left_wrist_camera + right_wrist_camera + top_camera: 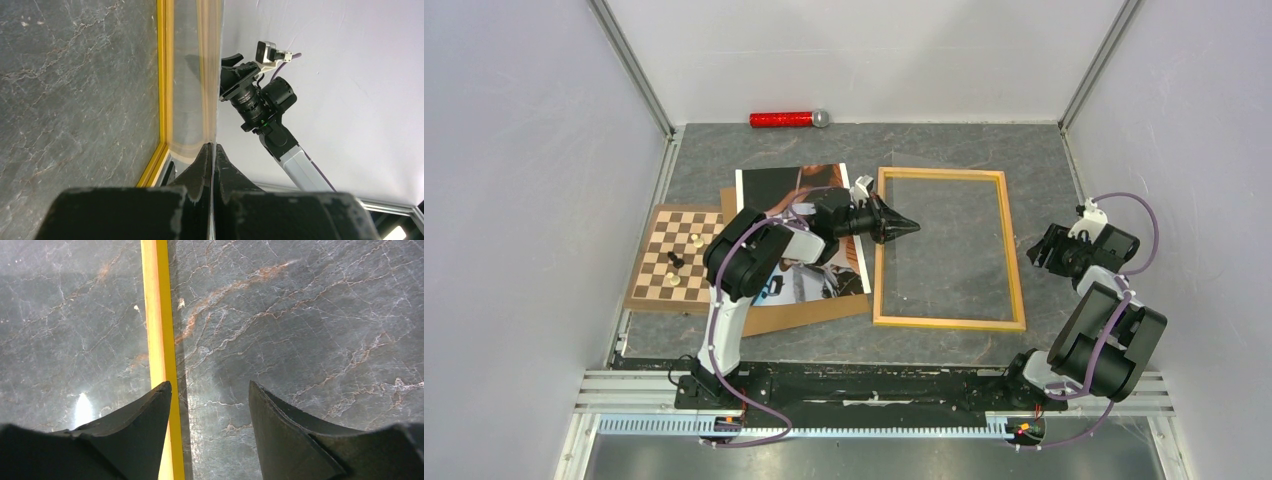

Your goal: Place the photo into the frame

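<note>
Grey table point(824, 150): left tool point(914, 228) pinches clear sheet point(192, 100) at frame point(1016, 250), right tool point(209, 385) apart.

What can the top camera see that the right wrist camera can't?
Only the top view shows the photo, the chessboard, the red tube and the left claw. Only the right wrist view shows, up close, the orange veins in the table and a bright glare spot. Both show the frame with its yellow rail, the grey table and the open right claw.
</note>
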### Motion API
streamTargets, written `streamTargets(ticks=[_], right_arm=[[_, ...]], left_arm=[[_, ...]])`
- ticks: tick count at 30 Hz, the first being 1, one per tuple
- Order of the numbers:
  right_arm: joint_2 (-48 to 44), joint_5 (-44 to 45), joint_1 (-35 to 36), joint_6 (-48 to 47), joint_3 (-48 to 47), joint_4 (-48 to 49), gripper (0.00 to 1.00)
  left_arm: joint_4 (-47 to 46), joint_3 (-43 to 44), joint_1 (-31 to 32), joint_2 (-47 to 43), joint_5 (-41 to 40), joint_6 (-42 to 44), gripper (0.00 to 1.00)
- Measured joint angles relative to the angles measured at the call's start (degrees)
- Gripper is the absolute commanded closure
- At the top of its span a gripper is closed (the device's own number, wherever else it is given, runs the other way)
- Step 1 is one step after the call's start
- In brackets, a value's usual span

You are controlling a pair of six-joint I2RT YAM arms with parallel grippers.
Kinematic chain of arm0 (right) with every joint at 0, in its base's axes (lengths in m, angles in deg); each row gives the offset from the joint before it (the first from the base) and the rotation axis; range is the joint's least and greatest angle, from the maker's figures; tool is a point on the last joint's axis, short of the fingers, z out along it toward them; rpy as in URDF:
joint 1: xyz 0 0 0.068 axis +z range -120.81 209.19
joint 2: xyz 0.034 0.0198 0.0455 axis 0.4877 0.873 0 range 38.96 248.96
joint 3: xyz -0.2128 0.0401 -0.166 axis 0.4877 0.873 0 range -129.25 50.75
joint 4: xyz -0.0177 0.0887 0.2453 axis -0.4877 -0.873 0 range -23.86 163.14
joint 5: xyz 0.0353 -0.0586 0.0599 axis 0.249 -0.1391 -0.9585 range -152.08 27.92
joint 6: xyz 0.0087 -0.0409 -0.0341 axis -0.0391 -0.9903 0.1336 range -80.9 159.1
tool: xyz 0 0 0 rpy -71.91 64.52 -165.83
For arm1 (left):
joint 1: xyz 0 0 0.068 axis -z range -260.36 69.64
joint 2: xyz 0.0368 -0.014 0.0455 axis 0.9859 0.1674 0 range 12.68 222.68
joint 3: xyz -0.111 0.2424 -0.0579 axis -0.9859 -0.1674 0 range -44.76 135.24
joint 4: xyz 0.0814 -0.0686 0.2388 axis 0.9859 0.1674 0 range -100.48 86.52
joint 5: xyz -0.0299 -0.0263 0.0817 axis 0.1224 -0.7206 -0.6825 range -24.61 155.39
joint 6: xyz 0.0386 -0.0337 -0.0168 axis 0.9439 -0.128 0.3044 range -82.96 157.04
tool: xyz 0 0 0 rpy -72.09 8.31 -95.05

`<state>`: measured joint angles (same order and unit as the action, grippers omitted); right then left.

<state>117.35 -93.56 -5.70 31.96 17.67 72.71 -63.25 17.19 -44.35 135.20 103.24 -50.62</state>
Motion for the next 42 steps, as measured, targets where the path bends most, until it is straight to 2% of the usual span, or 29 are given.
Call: streamTargets(ticks=[23,42], right_arm=[[2.3,0.8,2.2,-0.2,0.9,0.8,0.4],[5.4,1.3,4.8,-0.5,1.0,3.7,0.42]], left_arm=[[2.4,0.7,0.6,3.5,1.3,4.1,0.98],[10.1,1.5,1.6,4.7,0.8,11.8,0.98]])
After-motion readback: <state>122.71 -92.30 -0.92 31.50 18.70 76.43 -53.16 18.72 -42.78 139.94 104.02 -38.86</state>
